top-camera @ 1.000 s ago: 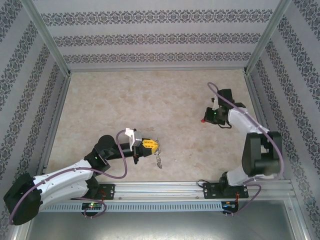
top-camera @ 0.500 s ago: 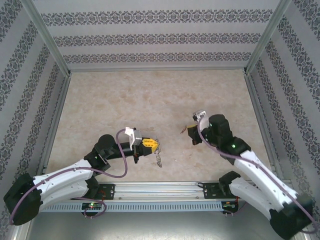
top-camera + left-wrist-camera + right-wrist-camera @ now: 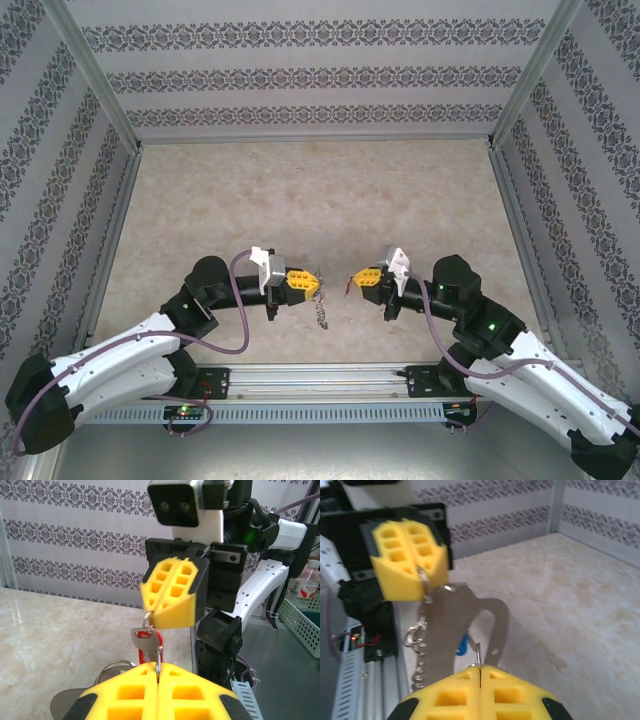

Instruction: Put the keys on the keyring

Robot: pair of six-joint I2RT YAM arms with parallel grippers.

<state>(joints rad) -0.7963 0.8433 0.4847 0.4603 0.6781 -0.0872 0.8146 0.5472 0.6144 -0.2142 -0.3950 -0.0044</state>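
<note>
facing tips, left gripper (image 3: 316, 283) clamps the dangling keyring (image 3: 445, 625); right gripper (image 3: 354, 279), clamped on a key (image 3: 144, 634), hangs just beside it

Under me spreads the beige marbled bench (image 3: 300, 200), walled on three sides by white damask-striped wallpaper panels (image 3: 300, 75). Off the bench's edge stands a white plastic mesh basket (image 3: 304, 625), with a clear red-labelled bottle (image 3: 306, 582) just behind it.

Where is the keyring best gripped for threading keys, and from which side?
Probably the small ring atop the keyring, approached level from the left arm's side, as the left gripper holds it: the flat loop and chain then hang free below.
</note>
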